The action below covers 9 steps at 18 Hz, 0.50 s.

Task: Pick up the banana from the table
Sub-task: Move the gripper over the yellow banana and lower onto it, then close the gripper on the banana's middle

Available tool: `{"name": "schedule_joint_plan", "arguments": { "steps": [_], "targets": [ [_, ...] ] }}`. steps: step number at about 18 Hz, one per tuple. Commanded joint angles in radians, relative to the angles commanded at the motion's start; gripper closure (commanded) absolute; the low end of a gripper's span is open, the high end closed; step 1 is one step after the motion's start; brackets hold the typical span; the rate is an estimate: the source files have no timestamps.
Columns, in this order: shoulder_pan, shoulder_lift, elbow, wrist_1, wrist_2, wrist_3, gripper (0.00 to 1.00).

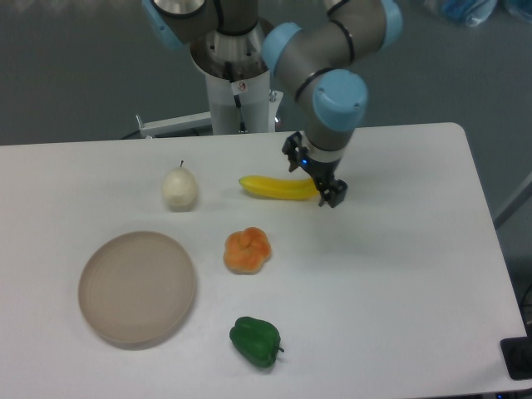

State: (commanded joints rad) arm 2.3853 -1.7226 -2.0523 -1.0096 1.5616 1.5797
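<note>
Banana [274,188] right of pear [179,189], on table [399,274]

Banana [274,188] glossy smooth plastic; table [399,283] matt white; plate [137,287] matt beige, possibly ceramic.

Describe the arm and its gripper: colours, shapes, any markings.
The arm is built of thick grey cylindrical segments with light blue round caps at the joints, rising from a silver-white pedestal base that bears a small red mark. The gripper is small, black and angular, with a tiny blue light on it.
</note>
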Motion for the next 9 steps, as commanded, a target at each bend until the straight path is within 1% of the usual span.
{"name": "schedule_joint_plan", "arguments": {
  "steps": [2, 3, 4, 5, 7, 9],
  "targets": [
    [0.0, -0.006, -0.023, 0.032, 0.0, 0.067, 0.0],
    [0.0, -0.008, -0.038, 0.073, 0.002, 0.089, 0.0],
    [0.0, -0.009, -0.049, 0.089, 0.002, 0.097, 0.0],
    [0.0, -0.012, -0.055, 0.095, 0.006, 0.105, 0.0],
    [0.0, -0.025, -0.065, 0.101, 0.075, 0.114, 0.0],
    [0.002, -0.041, -0.069, 0.121, 0.09, 0.115, 0.0]
  ]
}}
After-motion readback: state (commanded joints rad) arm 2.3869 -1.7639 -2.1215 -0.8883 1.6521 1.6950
